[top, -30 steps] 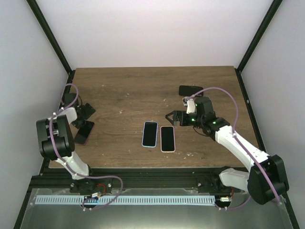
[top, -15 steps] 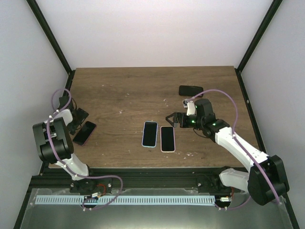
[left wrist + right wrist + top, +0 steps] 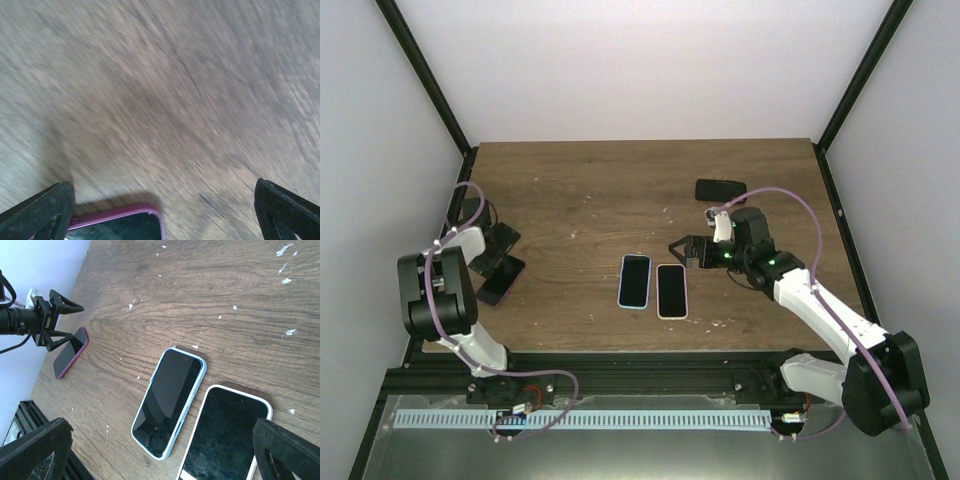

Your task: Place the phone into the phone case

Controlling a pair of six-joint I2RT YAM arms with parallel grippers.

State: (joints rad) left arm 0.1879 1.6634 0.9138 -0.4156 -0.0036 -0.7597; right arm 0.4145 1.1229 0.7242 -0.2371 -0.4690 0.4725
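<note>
Hardly started, I'd say: the left gripper (image 3: pixel 496 240) and right gripper (image 3: pixel 681 250) both gape empty, the blue-rimmed phone (image 3: pixel 634 281) and white-rimmed phone (image 3: pixel 671 291) lie side by side, the purple-rimmed phone (image 3: pixel 502 281) sits beside the left gripper, and the likely black oblong case (image 3: pixel 720 188) lies apart.

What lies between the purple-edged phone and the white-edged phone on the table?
The blue-edged phone, right beside the white-edged phone; otherwise bare table. The top view shows it.

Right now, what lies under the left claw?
A purple-rimmed phone on the wooden table, below the open left gripper. Its wrist camera catches only one corner; what the phone covers stays hidden.
</note>
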